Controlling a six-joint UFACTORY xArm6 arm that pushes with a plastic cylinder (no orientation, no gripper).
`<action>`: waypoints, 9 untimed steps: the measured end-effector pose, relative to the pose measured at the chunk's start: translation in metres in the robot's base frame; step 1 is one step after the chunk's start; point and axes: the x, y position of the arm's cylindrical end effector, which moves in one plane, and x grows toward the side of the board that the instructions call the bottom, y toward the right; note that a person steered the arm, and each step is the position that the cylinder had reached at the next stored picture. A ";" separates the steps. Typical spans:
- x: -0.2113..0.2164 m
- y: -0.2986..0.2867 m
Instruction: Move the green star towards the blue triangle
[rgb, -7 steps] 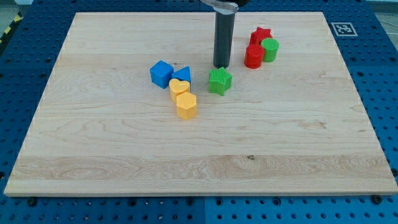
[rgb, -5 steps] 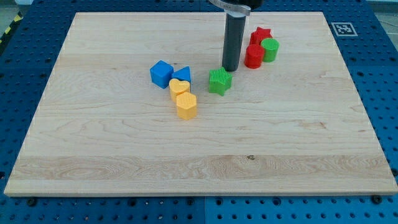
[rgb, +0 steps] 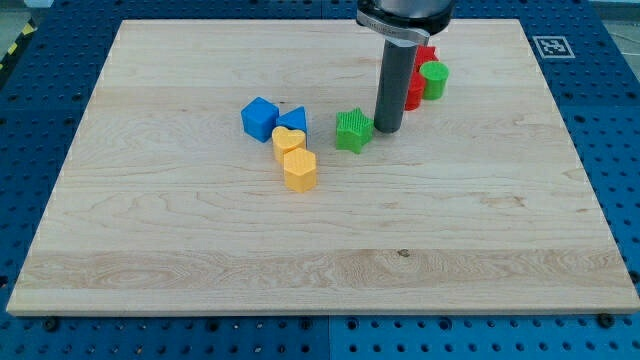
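Just right of the green star, my tip sits low on the counter, close beside the block or touching it; which, I cannot tell.

Left of the star, a little apart from it, the blue triangle stands against the blue cube, with the yellow heart just below the triangle and a second yellow block touching the heart from below. Behind my rod, toward the view's top right, a red block is partly hidden, the red star peeks out above it, and the green cylinder stands at their right. No jaws exist on this arm, only the rod, so nothing is grasped.
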 end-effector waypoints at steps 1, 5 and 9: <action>0.013 -0.004; 0.023 -0.029; -0.031 -0.029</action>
